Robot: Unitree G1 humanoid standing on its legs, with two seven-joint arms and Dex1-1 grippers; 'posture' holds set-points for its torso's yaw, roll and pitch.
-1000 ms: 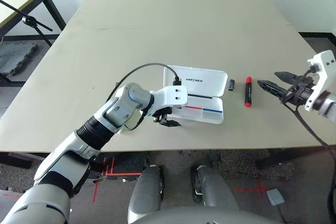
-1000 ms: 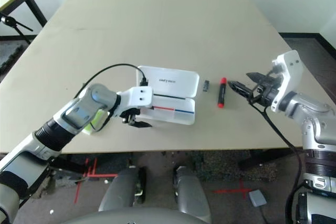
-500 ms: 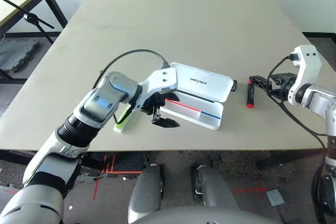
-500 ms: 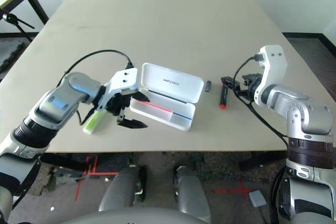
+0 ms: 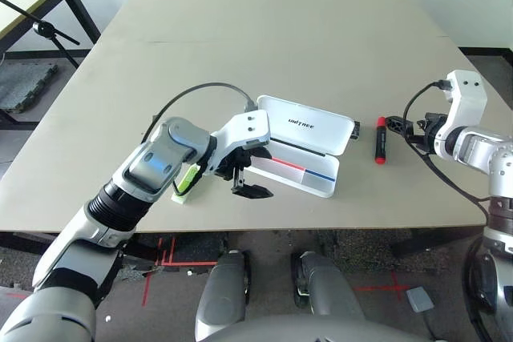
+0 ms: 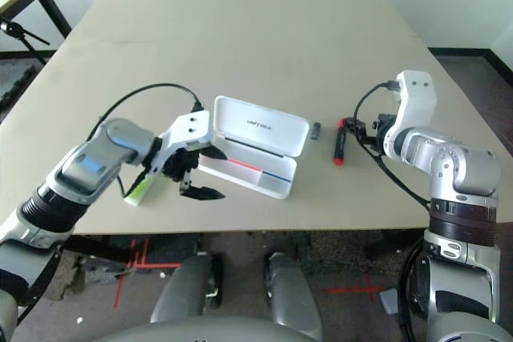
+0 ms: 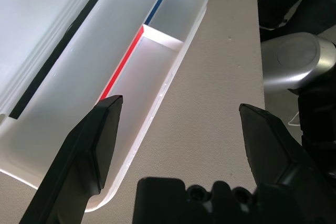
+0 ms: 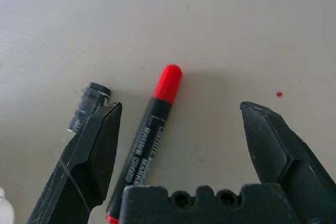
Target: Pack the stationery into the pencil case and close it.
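**Case open, nothing packed yet**

While the big beige table (image 5: pixel 264 46) stretches away bare toward twelve o'clock, everything that matters sits along its near edge. Largest there is the white pencil case (image 5: pixel 298 153), lid swung up and back, its tray showing a red and a blue stripe and, as far as I can see, nothing inside. At nine o'clock of the case hovers the left gripper (image 5: pixel 250 183), fingers spread wide and empty, one tip over the tray's near corner in the wrist view. Behind that wrist, further toward nine o'clock, lies the green highlighter (image 5: pixel 186 184), partly hidden by the arm.

Over at three o'clock of the case lies the red-and-black marker (image 5: pixel 379 140), red cap toward twelve o'clock, and between it and the lid sits the tiny dark clip (image 6: pixel 316 130), close to the lid's edge. The right gripper (image 5: pixel 398 126) comes in from three o'clock, fingers wide apart and holding nothing; its wrist view frames the marker between the tips.

I'd judge this the very start of packing: the right arm is lining up on the marker. Next it needs to drop until the fingers straddle the barrel, close across it rather than along it, then carry it over the tray. The clip looks the fiddliest pick.
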